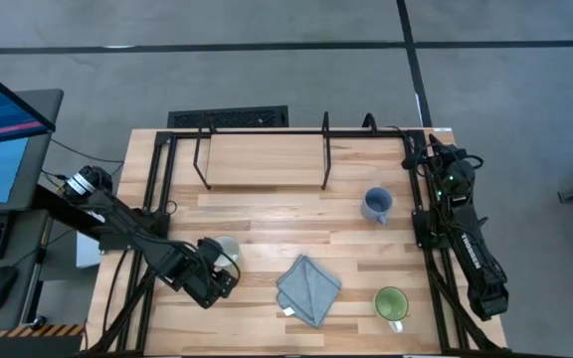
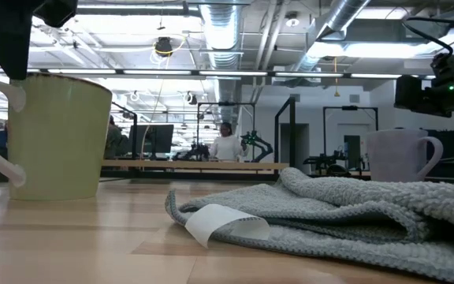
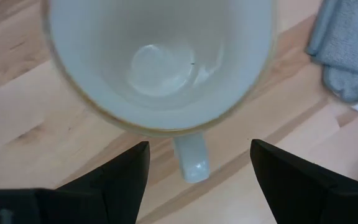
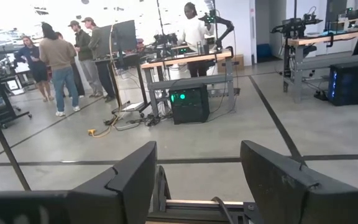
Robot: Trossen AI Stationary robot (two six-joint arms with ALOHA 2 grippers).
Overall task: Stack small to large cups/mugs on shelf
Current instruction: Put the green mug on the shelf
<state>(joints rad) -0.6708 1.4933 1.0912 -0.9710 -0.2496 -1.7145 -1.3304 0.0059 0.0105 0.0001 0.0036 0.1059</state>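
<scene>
Mugs first: the yellow-green mug (image 1: 226, 248) sits near the left front of the table (image 1: 267, 214), right under the left gripper (image 1: 217, 278), whose fingers are spread wide with nothing between them. The left wrist view looks straight down into it, so you get the glossy round inside (image 3: 160, 62), a thin tan rim and the little looped handle (image 3: 191, 155) poking out between the two dark fingers (image 3: 114, 180). Only part of that shows from above.

The blue-grey mug (image 1: 376, 205) stands right of centre, well apart from the green mug (image 1: 392, 303) at the near right corner. Between yellow-green and green lies a rumpled grey cloth (image 1: 308, 288). The low view shows its nubby knit and a white tag (image 2: 225, 223), which the overhead flattens out.

The shelf (image 1: 265, 159) is at the far edge, a pale wooden board with thin black posts.

The right gripper (image 1: 416, 159) hangs at the far right corner, fingers (image 4: 129, 180) apart, its camera looking out at people (image 4: 58, 62) in the room.
</scene>
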